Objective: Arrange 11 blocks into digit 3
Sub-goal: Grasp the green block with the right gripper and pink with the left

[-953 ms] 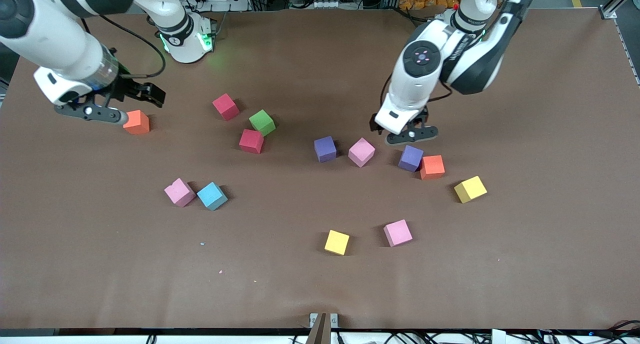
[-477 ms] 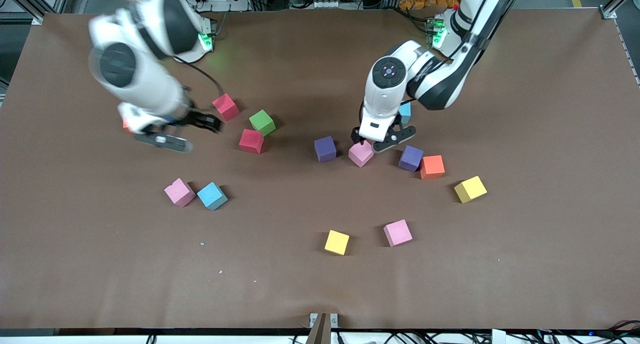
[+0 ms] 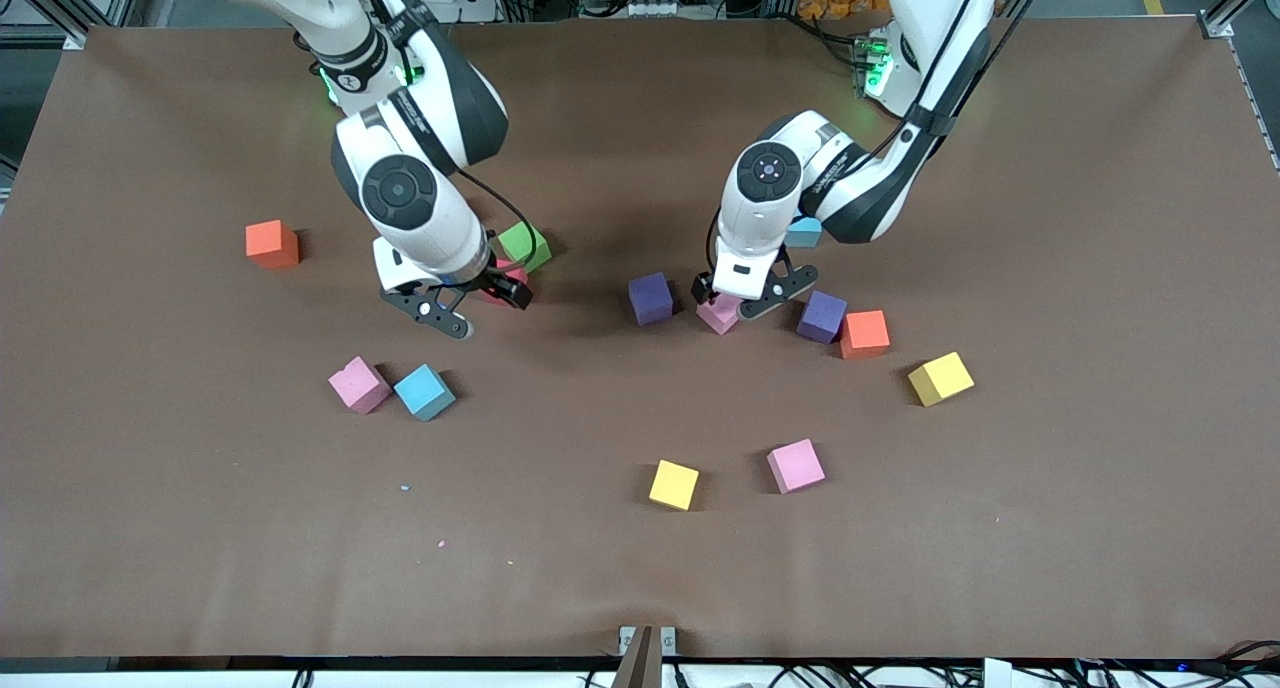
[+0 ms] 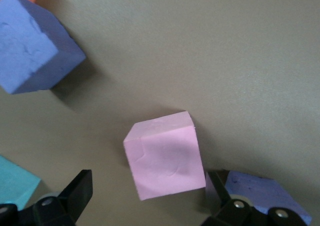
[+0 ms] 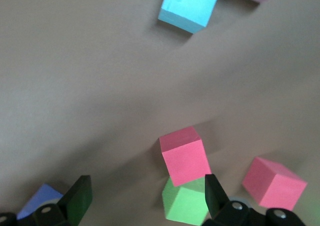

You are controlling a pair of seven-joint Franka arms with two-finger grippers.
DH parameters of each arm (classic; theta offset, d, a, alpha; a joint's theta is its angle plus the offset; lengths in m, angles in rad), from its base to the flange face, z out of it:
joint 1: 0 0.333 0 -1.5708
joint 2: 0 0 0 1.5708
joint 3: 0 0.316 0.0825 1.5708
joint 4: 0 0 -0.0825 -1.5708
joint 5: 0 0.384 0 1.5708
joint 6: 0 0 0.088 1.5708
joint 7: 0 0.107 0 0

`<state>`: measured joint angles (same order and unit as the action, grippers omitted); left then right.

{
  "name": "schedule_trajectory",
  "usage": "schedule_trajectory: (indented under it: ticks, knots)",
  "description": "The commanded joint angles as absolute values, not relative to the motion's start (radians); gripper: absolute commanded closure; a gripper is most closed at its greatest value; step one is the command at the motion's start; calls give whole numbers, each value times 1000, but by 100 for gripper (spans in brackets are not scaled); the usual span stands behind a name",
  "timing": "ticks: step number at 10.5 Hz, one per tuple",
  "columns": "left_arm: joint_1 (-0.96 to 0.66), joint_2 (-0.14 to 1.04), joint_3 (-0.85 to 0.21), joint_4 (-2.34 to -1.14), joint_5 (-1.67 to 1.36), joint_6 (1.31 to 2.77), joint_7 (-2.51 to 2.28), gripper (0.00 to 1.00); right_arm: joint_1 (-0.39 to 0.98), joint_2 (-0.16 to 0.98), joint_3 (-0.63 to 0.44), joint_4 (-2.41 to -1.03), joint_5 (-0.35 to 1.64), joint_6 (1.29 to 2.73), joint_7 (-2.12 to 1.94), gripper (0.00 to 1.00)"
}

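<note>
While both pairs of jaws stand spread with nothing pinched, read the desk (image 3: 1100, 568) as a dial, with twelve at the robots' bases. You are handling matte foam cubes, so I judge them light, soft and slightly grippy. They are not fragile, though a hard squeeze would dent them. Take each one on two opposite flat faces at about mid-height, with the wrist turned square to those faces and never across the corners.

Going across:
- **Between nine and ten:** the first orange cube (image 3: 272, 244) sits alone.
- **Between eight and nine:** the first pink cube (image 3: 358, 384) and the first light blue cube (image 3: 424, 391) lie just beside each other.
- **Toward eleven:** the right gripper (image 3: 475, 303) hangs high above the desk near the red cube (image 5: 184, 156) and the green cube (image 3: 525, 246). A second red cube (image 5: 274, 183) shows only in the right wrist view.
- **Near the centre:** the first purple cube (image 3: 651, 298) lies here. Just beside it, the left gripper (image 3: 745, 293) straddles the second pink cube (image 4: 165, 156), with no contact that I can see.
- **At two:** the second light blue cube (image 3: 803, 232) is half hidden by the left arm.
- **At three:** the second purple cube (image 3: 822, 316) and the second orange cube (image 3: 864, 333) sit side by side.
- **Lower on the dial:** one yellow cube (image 3: 940, 378) is near four, the third pink cube (image 3: 796, 465) is at five, and the other yellow cube (image 3: 673, 484) is at six.

Your count is three pink, two orange, two light blue, two purple, two red and one green. That makes twelve, plus two yellow.
</note>
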<state>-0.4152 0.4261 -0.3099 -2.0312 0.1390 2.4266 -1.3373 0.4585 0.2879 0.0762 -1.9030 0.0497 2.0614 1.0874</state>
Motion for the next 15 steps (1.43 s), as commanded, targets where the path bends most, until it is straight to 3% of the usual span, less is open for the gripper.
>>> schedule_trajectory:
  ticks: [1,5,6,7,8,12,15]
  knots:
    - [-422,478,-302,-1994,163,2451,-1370,0,476,287,71,-1934,108,2072,1193,0]
    - [-422,546,-301,-1965,166,2462,-1399,0,495,218,107,-2158,130,2257,1271,0]
    - [-422,554,-301,-1965,167,2465,-1399,33,494,197,118,-2222,130,2302,1282,0]
    - [-422,546,-301,-1973,169,2465,-1385,80,494,178,124,-2265,132,2310,1284,0]
    - [-425,535,-304,-1980,170,2461,-1382,99,482,161,150,-2295,135,2312,1292,0]
    - [-451,451,-431,-2022,176,2357,-1347,100,460,166,242,-2413,143,2484,1394,0]
    - [-468,433,-549,-2029,176,2273,-1347,100,459,184,250,-2441,143,2543,1396,0]
